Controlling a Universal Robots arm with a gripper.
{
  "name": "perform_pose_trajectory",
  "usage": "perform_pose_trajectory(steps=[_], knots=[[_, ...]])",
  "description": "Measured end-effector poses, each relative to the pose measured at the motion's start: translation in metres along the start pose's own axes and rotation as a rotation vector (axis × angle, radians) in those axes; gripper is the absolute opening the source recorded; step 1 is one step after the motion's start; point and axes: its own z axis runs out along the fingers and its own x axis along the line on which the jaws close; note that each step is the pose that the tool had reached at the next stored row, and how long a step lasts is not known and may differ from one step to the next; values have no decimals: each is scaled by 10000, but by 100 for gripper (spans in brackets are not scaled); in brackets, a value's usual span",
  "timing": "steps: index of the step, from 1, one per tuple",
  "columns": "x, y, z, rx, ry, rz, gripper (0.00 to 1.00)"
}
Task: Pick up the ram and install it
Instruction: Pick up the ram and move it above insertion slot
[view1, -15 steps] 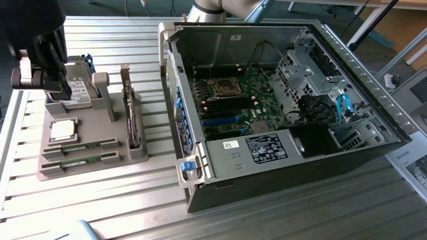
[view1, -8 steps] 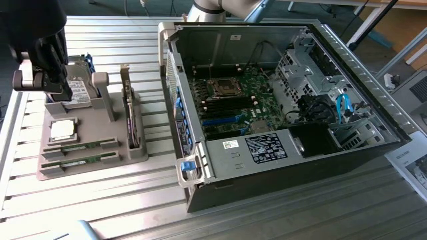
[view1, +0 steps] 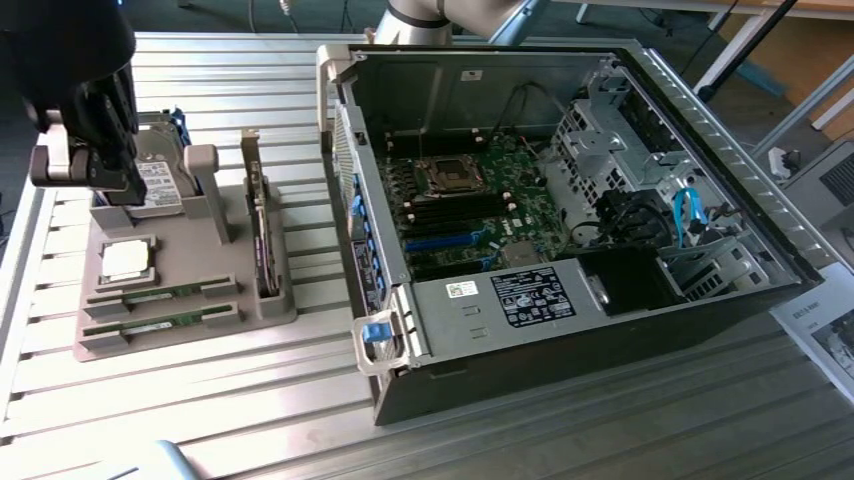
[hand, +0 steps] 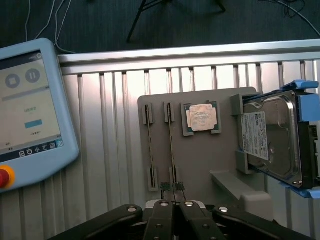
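At the exterior view's left the gripper hung over the grey tray, above the end that held the hard drive. Its fingers were pressed together with nothing between them. Both sticks stood on edge in the tray's slots, side by side and parallel, beside the silver processor: the ram and, just beside it, its twin. In the wrist view the closed fingertips lined up with the near end of the ram. Its long axis ran straight away from them, so one finger sat to each side of the stick's line. The twin lay one slot off that line. The gripper seemed to be clear above both, touching neither. Further right the expansion card stood upright at the tray's edge. Beyond it was the open computer case with its motherboard exposed, well apart from the tray. The ram was not yet picked up
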Motion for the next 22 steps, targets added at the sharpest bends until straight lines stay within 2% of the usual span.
perform_pose_trajectory(steps=[22], knots=[[-1,-3,74,0,0,0,11]])
